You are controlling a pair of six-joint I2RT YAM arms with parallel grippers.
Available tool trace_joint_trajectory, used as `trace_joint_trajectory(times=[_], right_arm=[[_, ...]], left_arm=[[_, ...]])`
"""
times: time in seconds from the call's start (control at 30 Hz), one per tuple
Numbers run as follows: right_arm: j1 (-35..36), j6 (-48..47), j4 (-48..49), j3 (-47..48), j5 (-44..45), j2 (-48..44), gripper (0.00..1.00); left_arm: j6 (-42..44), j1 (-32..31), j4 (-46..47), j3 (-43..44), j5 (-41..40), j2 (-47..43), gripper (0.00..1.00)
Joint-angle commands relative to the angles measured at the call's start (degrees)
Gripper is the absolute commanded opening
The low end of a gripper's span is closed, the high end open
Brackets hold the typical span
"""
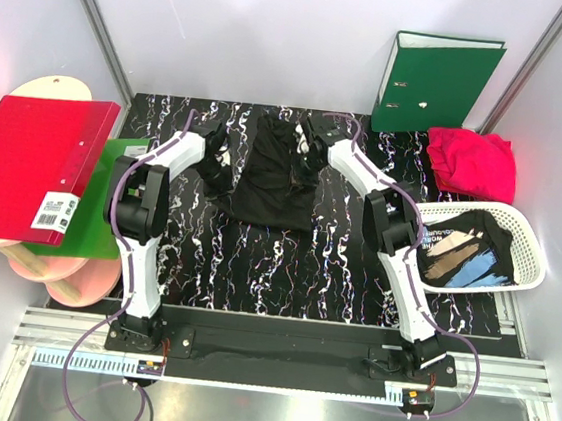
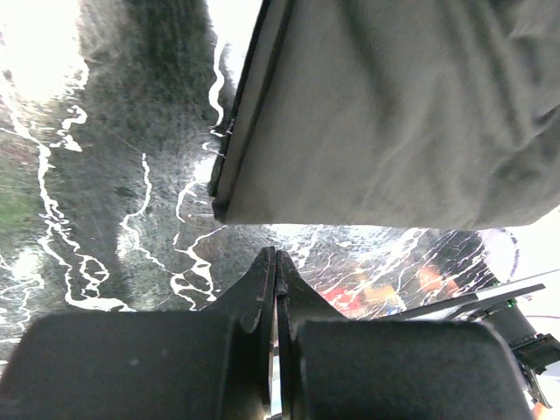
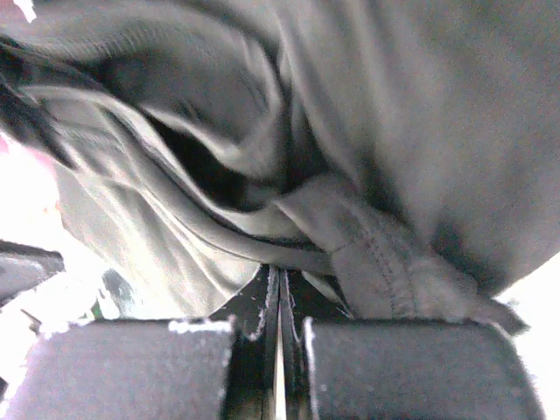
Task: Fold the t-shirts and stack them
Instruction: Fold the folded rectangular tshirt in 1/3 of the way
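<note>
A black t-shirt [image 1: 276,185] lies crumpled at the far middle of the black marbled table [image 1: 255,268]. My left gripper [image 1: 218,159] is at its left edge. In the left wrist view this gripper [image 2: 276,254] is shut and empty, and the shirt's folded edge [image 2: 394,114] lies just beyond the tips. My right gripper [image 1: 308,145] is at the shirt's top right. In the right wrist view it [image 3: 278,269] is shut with a bunched hem of the shirt [image 3: 394,105] at its tips. A crimson-pink t-shirt [image 1: 472,160] lies at the far right. Another black printed t-shirt [image 1: 463,252] lies in the basket.
A white lattice basket [image 1: 534,247] stands at the right edge. A green binder [image 1: 435,81] stands upright at the back. A red binder [image 1: 29,169] lies on a green one [image 1: 114,168] at the left, over wooden boards and pink plates [image 1: 78,275].
</note>
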Motion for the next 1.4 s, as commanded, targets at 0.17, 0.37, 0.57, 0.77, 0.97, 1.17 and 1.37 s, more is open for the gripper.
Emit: trace_joint_trajectory(times=[0.17, 0.37, 0.57, 0.77, 0.97, 1.17, 1.37], right_arm=[[-1.07, 2.13, 0.09, 11.94, 9.6, 1.61, 0.0], [-2.03, 2.75, -0.35, 17.39, 17.68, 6.18, 0.0], [-2.47, 0.91, -0.97, 19.95, 21.12, 4.26, 0.0], [-3.96, 0.38, -0.71, 7.15, 17.96, -9.17, 0.01], [-11.25, 10.37, 7.0, -15.74, 2.17, -22.96, 0.76], [-17.5, 24.9, 23.29, -40.16, -16.13, -29.32, 0.79], [-17.33, 28.15, 26.1, -46.76, -23.08, -27.48, 0.74]], left_arm=[[1.67, 0.77, -1.55, 3.78, -0.99, 2.48, 0.0], [2.28, 0.77, -2.34, 4.66, -0.9, 3.01, 0.0], [3.34, 1.03, -2.87, 5.27, -1.52, 2.74, 0.0], [2.81, 1.82, -1.64, 6.94, -1.34, 1.96, 0.17], [1.23, 3.14, 4.42, 6.86, 1.38, -1.38, 0.99], [-0.44, 3.31, 5.92, 4.67, 2.79, 1.33, 0.99], [-0.88, 3.31, 6.98, 1.85, 4.11, 2.74, 0.99]])
